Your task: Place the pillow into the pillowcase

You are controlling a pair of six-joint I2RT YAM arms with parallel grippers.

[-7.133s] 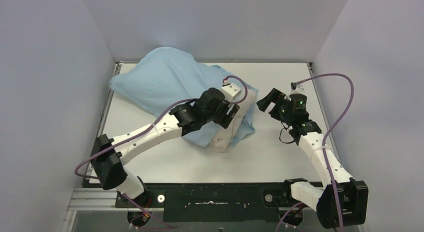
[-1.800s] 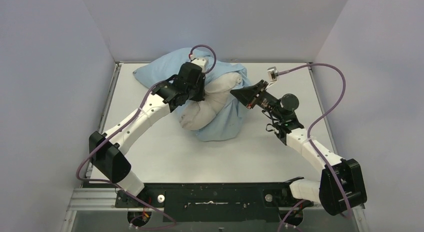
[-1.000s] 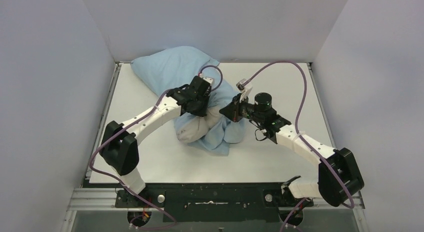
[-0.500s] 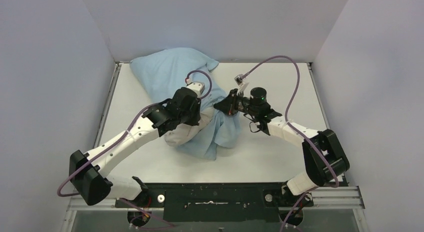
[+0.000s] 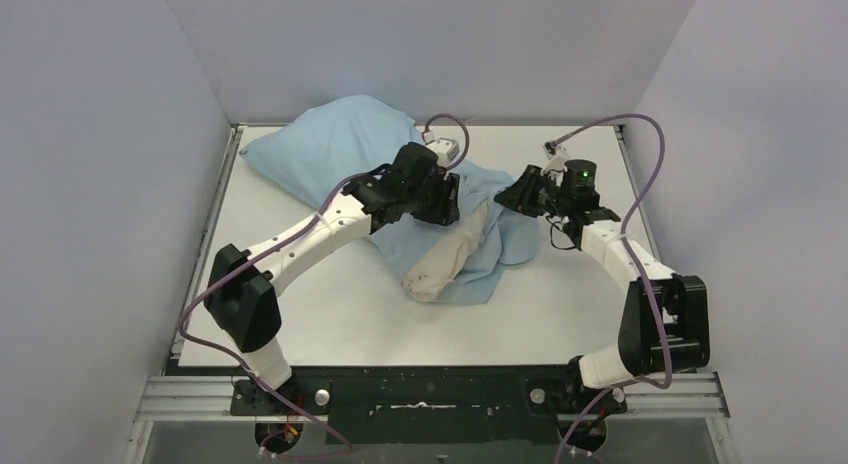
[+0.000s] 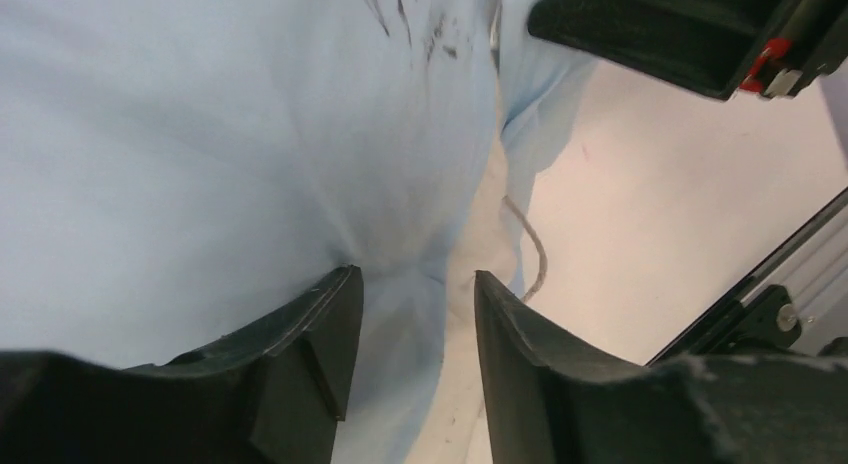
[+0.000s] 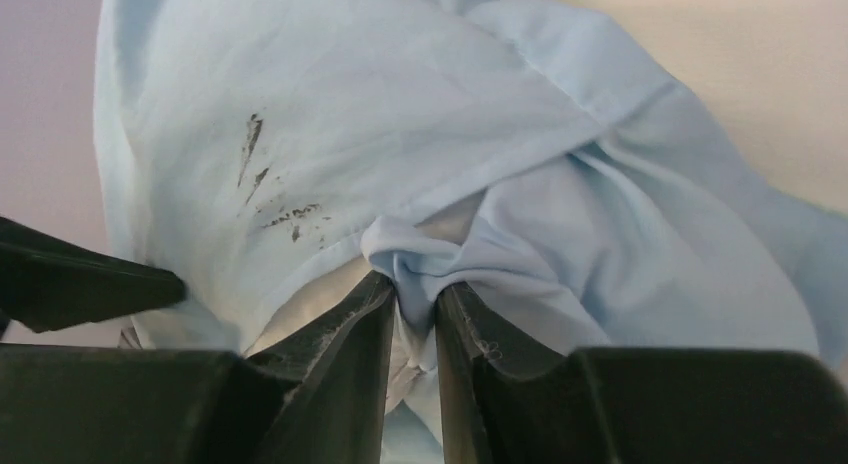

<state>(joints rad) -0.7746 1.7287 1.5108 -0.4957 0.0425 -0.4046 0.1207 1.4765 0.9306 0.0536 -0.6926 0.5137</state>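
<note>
Both arms are reaching inward, elbows bent; the left tool (image 6: 412,289) is gaping half-open against the pillowcase (image 6: 200,134), and the right tool (image 7: 415,294) is pinching a fold between its tips.

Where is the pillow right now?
In the top view, the pillow lies around the middle of the table, partly inside the light blue pillowcase; its off-white end pokes out toward the near edge.

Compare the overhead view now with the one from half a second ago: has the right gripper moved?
Yes. The right gripper has swung to the right, away from the middle and closer to the right edge of the table.
</note>
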